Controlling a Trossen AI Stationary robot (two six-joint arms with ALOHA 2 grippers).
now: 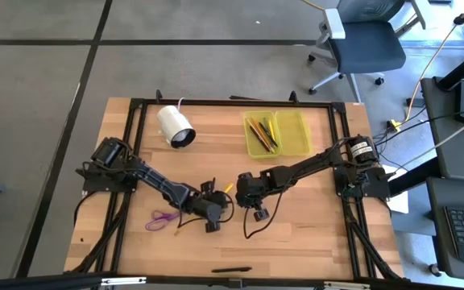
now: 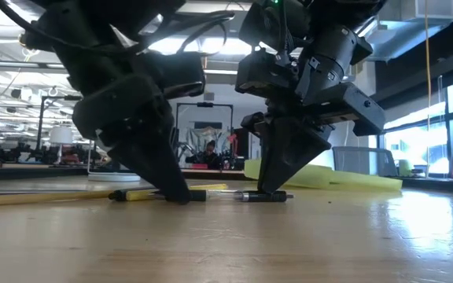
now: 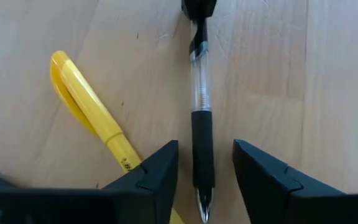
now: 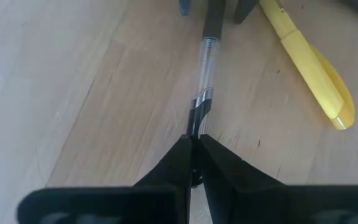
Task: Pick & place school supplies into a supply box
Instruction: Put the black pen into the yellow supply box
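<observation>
— Pen (image 3: 202, 106) lying where, pointing which way?
— Lying flat on counter (image 1: 312, 225), mid-counter, long axis running straight from one arm to the other; yellow marker (image 3: 92, 115) lying just beside, angled away.
— Holding it?
— Right end effector (image 4: 194, 140) pinching the clip end, fingers closed on it. Left end effector (image 3: 204, 144) straddling the grip end, fingers parted, apparently not gripping.
— Going where?
— Probably heading to supply box (image 1: 290, 149), sitting open near right arm's side, well apart.
</observation>
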